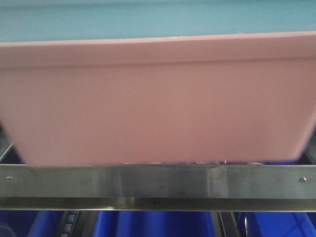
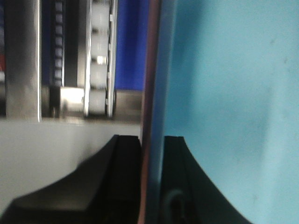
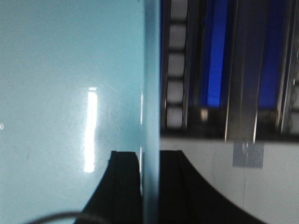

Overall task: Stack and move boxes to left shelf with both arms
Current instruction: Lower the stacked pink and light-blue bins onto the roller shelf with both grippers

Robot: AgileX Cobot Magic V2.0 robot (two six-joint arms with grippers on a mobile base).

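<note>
Stack: sky-blue tub (image 1: 148, 17) nested inside salmon-pink tub (image 1: 158, 98), carried as one.
Left gripper (image 2: 152, 182): clamped across both nested walls.
Right gripper (image 3: 149, 186): clenched on the opposite rim, balancing the load.
Position: pink base just above steel front bar (image 1: 158, 180), white rollers (image 2: 98, 70) beyond.

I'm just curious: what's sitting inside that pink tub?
A light blue tub is nested in the pink tub; its blue interior shows above the pink rim. Whether either tub holds anything else is hidden by the pink wall.

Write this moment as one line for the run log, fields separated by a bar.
left gripper: shut on stacked box walls | right gripper: shut on blue box wall | pink box: above shelf front bar
</note>
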